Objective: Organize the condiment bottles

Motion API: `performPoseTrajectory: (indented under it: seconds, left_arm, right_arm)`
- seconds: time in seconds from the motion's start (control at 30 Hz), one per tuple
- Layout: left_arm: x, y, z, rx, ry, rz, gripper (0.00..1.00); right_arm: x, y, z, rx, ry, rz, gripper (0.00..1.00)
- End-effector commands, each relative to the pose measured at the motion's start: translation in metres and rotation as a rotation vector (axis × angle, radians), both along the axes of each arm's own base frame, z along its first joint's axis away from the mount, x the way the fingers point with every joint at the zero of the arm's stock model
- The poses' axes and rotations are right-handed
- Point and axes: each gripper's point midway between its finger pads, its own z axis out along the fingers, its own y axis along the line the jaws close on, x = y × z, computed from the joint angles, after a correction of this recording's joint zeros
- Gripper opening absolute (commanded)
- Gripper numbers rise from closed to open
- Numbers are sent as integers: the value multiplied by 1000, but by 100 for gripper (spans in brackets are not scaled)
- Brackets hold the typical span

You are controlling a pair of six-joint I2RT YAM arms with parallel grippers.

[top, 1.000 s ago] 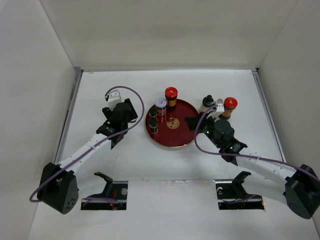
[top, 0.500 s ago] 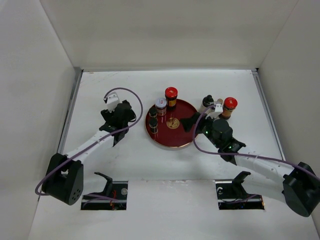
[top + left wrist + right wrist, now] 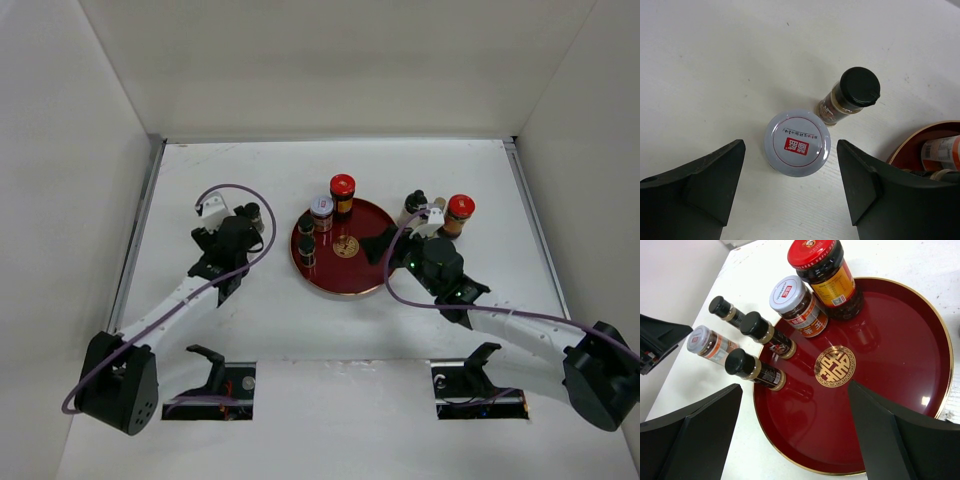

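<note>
A round dark-red tray (image 3: 350,275) holds a red-capped jar (image 3: 342,190), a white-lidded jar (image 3: 321,209) and two black-capped bottles (image 3: 307,247). Left of the tray, on the table, stand another white-lidded jar (image 3: 797,142) and a black-capped bottle (image 3: 855,92). My left gripper (image 3: 790,146) is open above that jar, with a gap on each side. My right gripper (image 3: 795,390) hangs open over the tray's right part, empty. Right of the tray stand a black-capped bottle (image 3: 415,203) and a red-capped jar (image 3: 459,211).
White walls close in the table (image 3: 300,320) on the left, the back and the right. The right arm's purple cable (image 3: 392,275) loops beside the tray's right rim. Bare table lies in front of the tray.
My right gripper has opened wide over the tray. My left gripper has drawn back to the left, uncovering the black-capped bottle beside it.
</note>
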Motion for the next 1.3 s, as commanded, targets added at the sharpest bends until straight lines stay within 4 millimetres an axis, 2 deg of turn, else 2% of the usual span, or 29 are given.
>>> performPoseTrajectory:
  seconds: [0.0,0.13,0.37,0.5,0.63,0.7,0.83,0.9,1.0,1.13,1.27]
  left_arm:
    - [5,0,0,7,-5,1,73]
    - [14,-6,-16,4,45,-26,73]
    - [31,-7,-18,9,37,-26,73]
    - [35,-4,-19,15,37,-14,60]
    - [35,-2,-21,23,46,-9,42]
    - [34,-3,-14,23,31,-13,35]
    - [26,-12,18,23,-32,-40,31]
    - [20,-20,41,19,-72,-61,30]
    - [10,-37,87,16,-154,-109,30]
    - [0,-76,139,-19,-235,-223,30]
    - [-5,-125,174,-70,-293,-343,30]
  right_arm:
    - [6,5,27,41,-62,7,94]
    - [6,5,26,39,-60,7,95]
    - [5,8,25,37,-61,16,95]
    - [5,10,25,35,-59,19,95]
    - [6,10,24,35,-57,21,95]
    - [6,10,24,35,-57,21,95]
    - [6,10,24,35,-57,21,95]
    - [6,10,24,36,-59,21,95]
    - [5,9,27,41,-66,21,95]
    - [3,6,31,50,-78,13,95]
    - [2,-3,35,68,-89,-17,84]
